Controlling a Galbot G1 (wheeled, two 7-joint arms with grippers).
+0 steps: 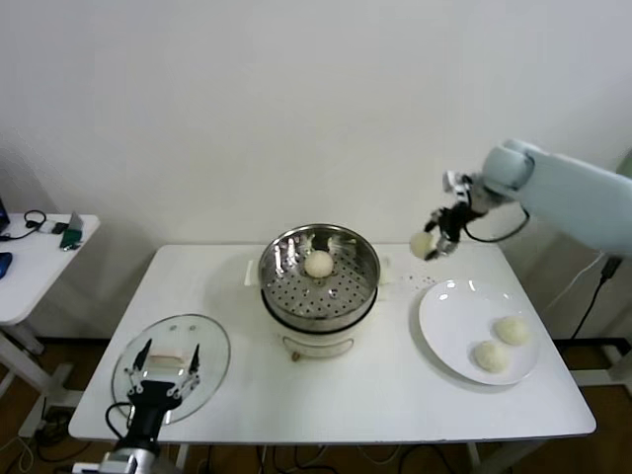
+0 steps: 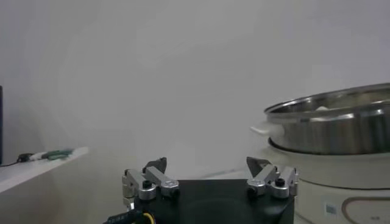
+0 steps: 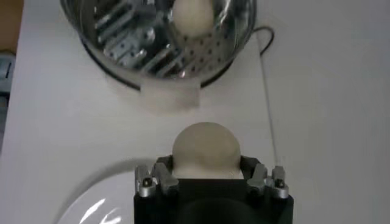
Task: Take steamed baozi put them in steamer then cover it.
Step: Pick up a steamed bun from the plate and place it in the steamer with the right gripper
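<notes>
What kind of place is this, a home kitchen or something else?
Probably a lab or test room, not a kitchen: a plain white table against a bare wall, a side desk with cables, and only a steamer and plate set out.

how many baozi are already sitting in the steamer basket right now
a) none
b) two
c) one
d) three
c) Only one baozi lies on the perforated floor of the steamer; two more rest on the white plate, and the right gripper holds a fourth in the air between plate and steamer.
</notes>
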